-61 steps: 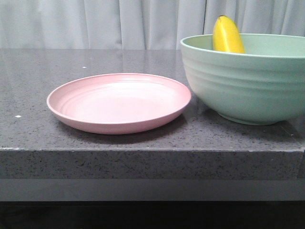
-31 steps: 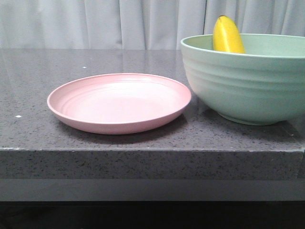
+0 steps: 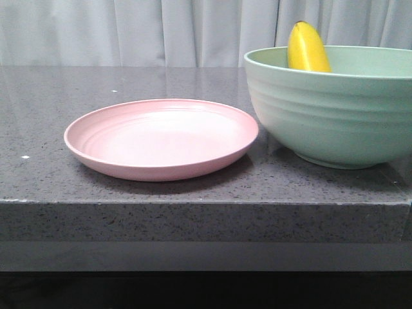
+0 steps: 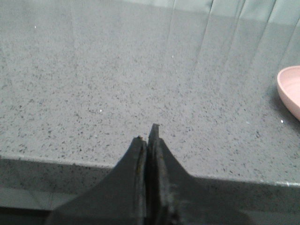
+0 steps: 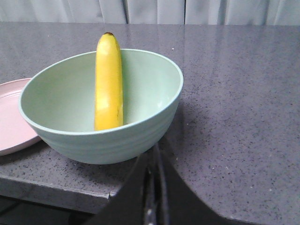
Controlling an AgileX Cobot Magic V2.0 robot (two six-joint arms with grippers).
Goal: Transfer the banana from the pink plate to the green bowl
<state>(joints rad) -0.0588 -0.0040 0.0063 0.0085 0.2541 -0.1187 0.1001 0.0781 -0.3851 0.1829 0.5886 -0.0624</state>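
Observation:
The yellow banana (image 3: 306,46) stands on end inside the green bowl (image 3: 328,109), leaning on its far wall; it also shows in the right wrist view (image 5: 108,82), in the bowl (image 5: 140,126). The pink plate (image 3: 161,137) is bare, left of the bowl; its edge shows in the left wrist view (image 4: 289,90) and the right wrist view (image 5: 11,117). My left gripper (image 4: 146,133) is shut and empty over the table's front edge, left of the plate. My right gripper (image 5: 156,150) is shut and empty, close to the bowl's near side. Neither gripper shows in the front view.
The grey speckled stone table (image 3: 193,187) has its front edge (image 3: 206,203) close to the plate and bowl. A pale curtain (image 3: 161,32) hangs behind the table.

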